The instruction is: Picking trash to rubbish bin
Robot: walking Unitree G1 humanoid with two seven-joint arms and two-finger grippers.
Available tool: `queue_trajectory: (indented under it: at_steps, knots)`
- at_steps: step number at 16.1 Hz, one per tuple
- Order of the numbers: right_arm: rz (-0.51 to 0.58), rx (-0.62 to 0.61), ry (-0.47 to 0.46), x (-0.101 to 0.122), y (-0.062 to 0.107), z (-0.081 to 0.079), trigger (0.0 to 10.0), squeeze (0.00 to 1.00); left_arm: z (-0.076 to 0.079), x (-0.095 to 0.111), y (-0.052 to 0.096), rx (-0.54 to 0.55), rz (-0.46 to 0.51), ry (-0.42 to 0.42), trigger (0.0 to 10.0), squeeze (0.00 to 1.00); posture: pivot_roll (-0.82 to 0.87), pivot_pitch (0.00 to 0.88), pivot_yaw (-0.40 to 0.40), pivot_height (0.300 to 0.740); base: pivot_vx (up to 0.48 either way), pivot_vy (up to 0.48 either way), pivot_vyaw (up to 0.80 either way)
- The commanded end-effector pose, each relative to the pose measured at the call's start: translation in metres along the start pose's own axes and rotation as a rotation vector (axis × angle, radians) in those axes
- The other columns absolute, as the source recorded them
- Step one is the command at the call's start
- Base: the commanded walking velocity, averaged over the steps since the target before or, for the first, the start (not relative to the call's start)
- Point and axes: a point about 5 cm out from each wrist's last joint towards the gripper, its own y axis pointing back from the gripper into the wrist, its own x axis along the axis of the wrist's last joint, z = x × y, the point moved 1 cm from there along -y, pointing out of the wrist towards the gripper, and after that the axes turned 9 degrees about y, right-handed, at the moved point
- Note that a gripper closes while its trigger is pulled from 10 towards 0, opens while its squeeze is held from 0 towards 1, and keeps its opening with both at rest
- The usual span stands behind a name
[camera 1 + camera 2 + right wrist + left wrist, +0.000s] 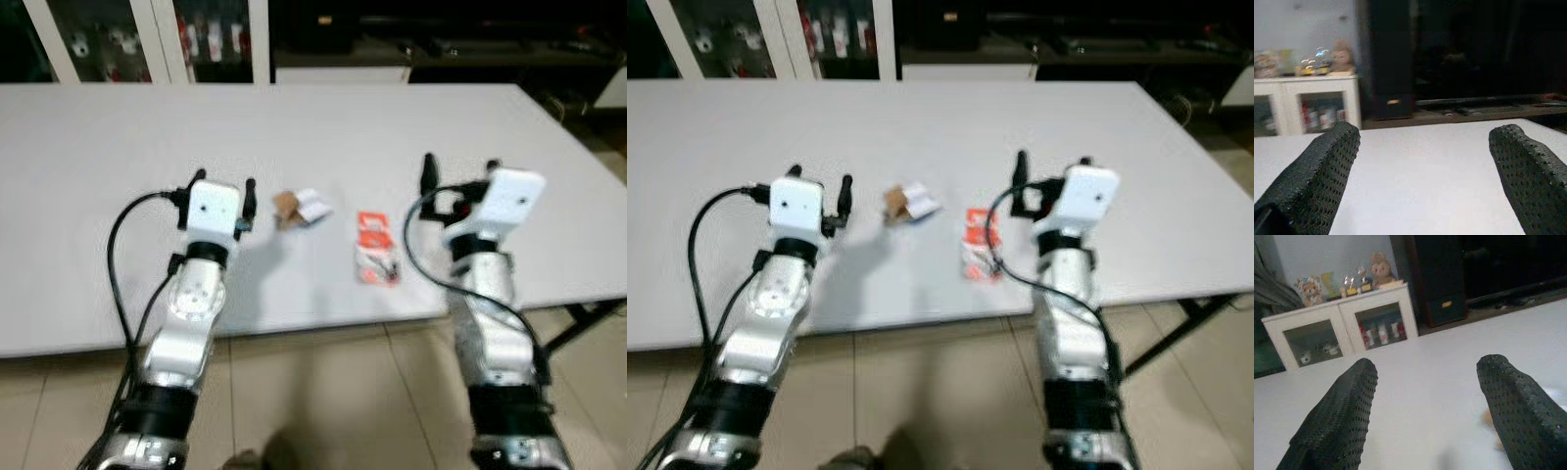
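Observation:
Two pieces of trash lie on the white table [118, 147]. One is a crumpled brown and white paper scrap [300, 208]. The other is a flat orange and white wrapper [375, 249], nearer the front edge. My left gripper [225, 186] hovers open just left of the paper scrap, with nothing between its fingers [1342, 416]. My right gripper [460, 172] stands open to the right of the wrapper, and it too holds nothing. In the left wrist view the paper scrap [1489, 419] peeks out beside one finger.
A white cabinet with glass doors [147, 39] and a dark low unit [451, 44] stand behind the table. The table's front edge [313, 328] runs just before my arms, above a tiled floor [333, 401]. A black table leg [578, 323] shows at the right.

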Motion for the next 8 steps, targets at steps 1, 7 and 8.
queue_trajectory:
  at_steps: [1, 7, 8]
  knots:
    - [0.005, -0.023, 0.007, 0.0017, -0.0002, 0.0083, 10.0, 0.0, 0.0046, 0.0047, -0.0017, -0.019, 0.013, 0.006, 10.0, 0.0, -0.02, 0.073, -0.056, 0.74, 0.48, 0.0, 0.0]
    - [0.002, -0.022, 0.003, 0.0011, 0.0, 0.0073, 10.0, 0.0, 0.0125, 0.0038, -0.0003, -0.074, 0.006, 0.017, 10.0, 0.0, -0.02, 0.074, -0.053, 0.74, 0.453, 0.0, 0.0]
    - [0.002, -0.023, 0.003, 0.0011, -0.0002, 0.0074, 10.0, 0.0, 0.0134, 0.004, -0.0003, -0.082, 0.008, 0.024, 10.0, 0.0, -0.02, 0.072, -0.053, 0.74, 0.394, 0.0, 0.0]
